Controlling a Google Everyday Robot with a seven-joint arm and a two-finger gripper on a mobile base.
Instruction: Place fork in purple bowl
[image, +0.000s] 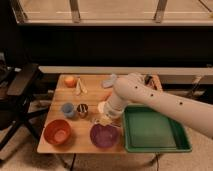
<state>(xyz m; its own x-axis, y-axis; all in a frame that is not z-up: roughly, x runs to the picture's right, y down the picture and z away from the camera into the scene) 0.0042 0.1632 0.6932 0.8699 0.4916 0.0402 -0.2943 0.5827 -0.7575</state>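
Note:
The purple bowl (105, 136) stands at the front middle of the wooden table (75, 125). My gripper (104, 119) hangs at the end of the white arm (150, 102), which reaches in from the right. The gripper is just above the far rim of the purple bowl. The fork does not show; if it is in the gripper, the arm and wrist hide it.
An orange-red bowl (57, 131) stands left of the purple bowl. A blue cup (67, 109) and a dark cup (82, 109) stand behind them. A green tray (152, 130) fills the right front. An orange fruit (70, 81) and a pale yellow item (81, 86) lie at the back left.

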